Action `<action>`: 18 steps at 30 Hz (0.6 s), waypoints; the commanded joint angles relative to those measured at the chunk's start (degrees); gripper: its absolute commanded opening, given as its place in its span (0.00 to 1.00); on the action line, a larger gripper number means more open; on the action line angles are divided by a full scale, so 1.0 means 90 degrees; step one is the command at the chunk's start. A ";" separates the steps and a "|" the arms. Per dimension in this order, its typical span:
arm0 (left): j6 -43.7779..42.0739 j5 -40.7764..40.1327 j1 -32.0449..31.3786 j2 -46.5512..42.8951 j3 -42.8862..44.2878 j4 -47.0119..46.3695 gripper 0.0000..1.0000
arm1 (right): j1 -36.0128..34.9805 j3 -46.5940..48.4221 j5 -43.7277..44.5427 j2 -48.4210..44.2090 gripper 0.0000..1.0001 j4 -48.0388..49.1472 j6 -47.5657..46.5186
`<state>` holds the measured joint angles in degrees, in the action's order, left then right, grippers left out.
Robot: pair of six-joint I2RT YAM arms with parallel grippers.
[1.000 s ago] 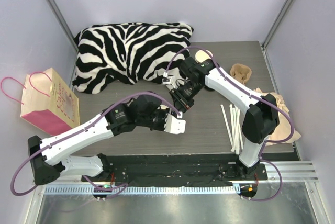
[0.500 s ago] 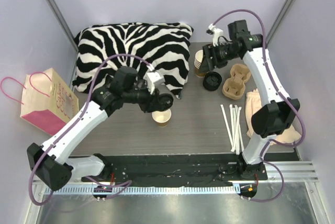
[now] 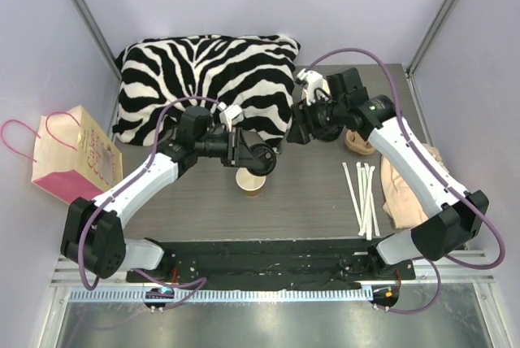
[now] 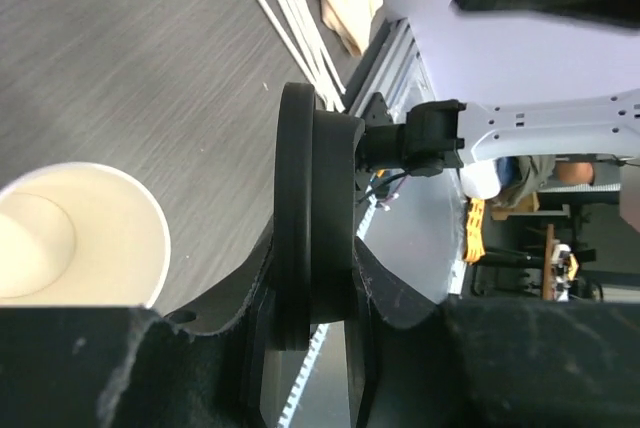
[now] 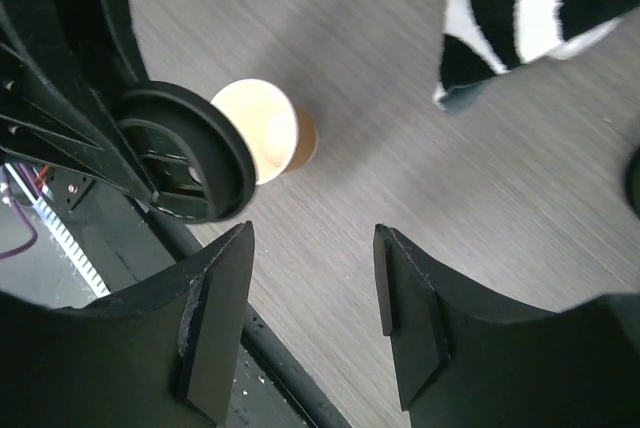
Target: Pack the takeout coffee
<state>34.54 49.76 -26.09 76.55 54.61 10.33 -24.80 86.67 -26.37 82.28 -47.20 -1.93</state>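
Note:
The takeout coffee's brown paper cup (image 3: 250,181) stands upright and lidless on the table's middle, its cream inside showing (image 4: 70,238) (image 5: 265,131). My left gripper (image 3: 253,153) (image 4: 315,278) is shut on a round black lid (image 3: 262,158) (image 4: 310,238) (image 5: 190,163). It holds the lid on edge just above and behind the cup's rim. My right gripper (image 3: 299,128) (image 5: 312,248) hangs open and empty over bare table, right of the cup, beside the pillow's corner.
A zebra-striped pillow (image 3: 203,80) fills the back left. A pink paper bag (image 3: 77,157) stands at the left edge. White straws (image 3: 361,193), a beige cloth (image 3: 406,185) and a cardboard cup carrier (image 3: 357,141) lie to the right.
My right arm swung from the back right corner in toward the middle with its jaws open. The left gripper kept the lid and stayed over the cup, shifting slightly.

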 commanded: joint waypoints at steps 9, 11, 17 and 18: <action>0.0859 0.0477 0.0096 0.0039 -0.0140 -0.1079 0.03 | -0.1170 0.0028 0.0752 0.0067 0.52 0.0381 -0.0097; 0.0878 0.0468 0.0125 0.0058 -0.0150 -0.1098 0.03 | -0.1239 0.0028 0.0830 0.0106 0.52 0.0381 -0.0117; 0.0966 0.0506 0.0144 0.0127 -0.0120 -0.1108 0.02 | -0.1395 0.0077 0.1006 0.0232 0.49 0.0391 -0.0146; 0.0976 0.0516 0.0145 0.0127 -0.0120 -0.1108 0.02 | -0.1415 0.0077 0.1035 0.0252 0.48 0.0401 -0.0156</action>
<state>42.15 52.60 -25.30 77.54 53.39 2.98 -36.77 85.60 -19.20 84.05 -45.50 -2.57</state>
